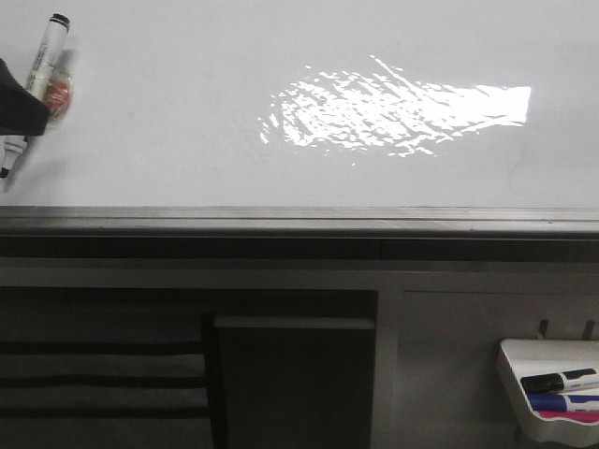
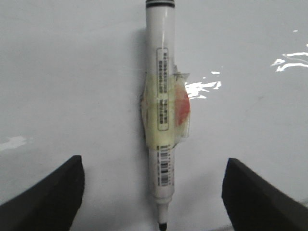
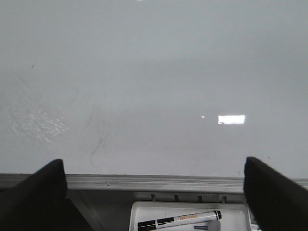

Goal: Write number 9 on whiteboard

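1. The left gripper (image 2: 154,202) has its jaws spread wide; the two dark fingers (image 2: 48,197) stand well apart on either side of a marker (image 2: 161,110), with clear white surface between each finger and the pen. Nothing is grasped.
2. The marker lies flat on the whiteboard (image 1: 187,140), uncapped, its dark tip toward the left gripper. A band of yellowish tape with a red patch wraps its middle.
3. In the front view the same marker (image 1: 42,61) sits at the far left of the whiteboard, with the left gripper (image 1: 14,108) dark over its lower part.
4. The right gripper (image 3: 154,192) also has its jaws released and wide, empty, over the whiteboard's grey metal edge strip (image 3: 154,183).
5. A white marker tray (image 1: 552,393) hangs below the whiteboard's right end; three pens show in it in the front view: one black (image 1: 559,381), one blue (image 1: 564,401), one pink (image 1: 571,416).
6. One bright glare patch (image 1: 393,117) marks the whiteboard. Only faint grey smudges (image 3: 98,142) show; no clear written number 9 can be made out.
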